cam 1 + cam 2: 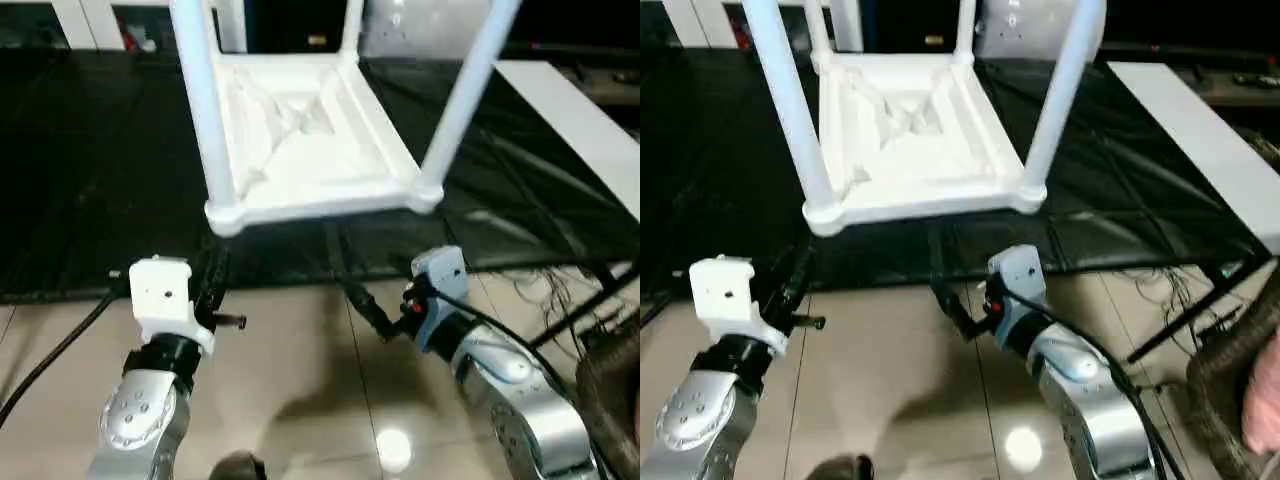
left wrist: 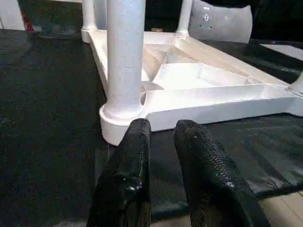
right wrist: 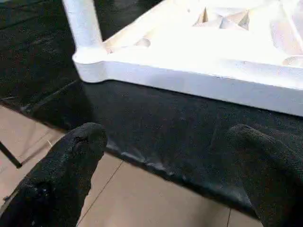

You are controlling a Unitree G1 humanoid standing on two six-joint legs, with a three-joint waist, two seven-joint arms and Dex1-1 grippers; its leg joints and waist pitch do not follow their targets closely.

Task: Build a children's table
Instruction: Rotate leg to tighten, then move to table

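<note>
A black mat (image 1: pixel 90 170) is covering a raised workbench, and beige floor tiles (image 1: pixel 290 380) are lying nearer the robot, with the mat's edge running across between them. The children's table (image 1: pixel 300 130) is resting upside down on the mat, at about twelve o'clock from the robot, its ribbed underside facing up and its legs standing up out of the round corner sockets. The near-left leg (image 1: pixel 205 100) is rising at roughly eleven o'clock and the near-right leg (image 1: pixel 465 100) at about one o'clock, both seated in their sockets; two more legs are showing at the far corners. The left hand (image 2: pixel 163 142) is hovering over the tiles at about seven o'clock from the table, its two black fingers (image 2: pixel 130 165) standing close together with a narrow gap and nothing between them, pointing toward the near-left corner socket just beyond their tips and not touching it. The right hand (image 3: pixel 165 156) is hanging at about five o'clock from the table, its fingers (image 3: pixel 66 161) spread wide and empty over the mat's edge, clear of the table's rim. Black cables (image 1: pixel 560 300) are trailing across the tiles at the robot's right, and a long white board (image 1: pixel 580 120) is lying on the mat at about two o'clock.
</note>
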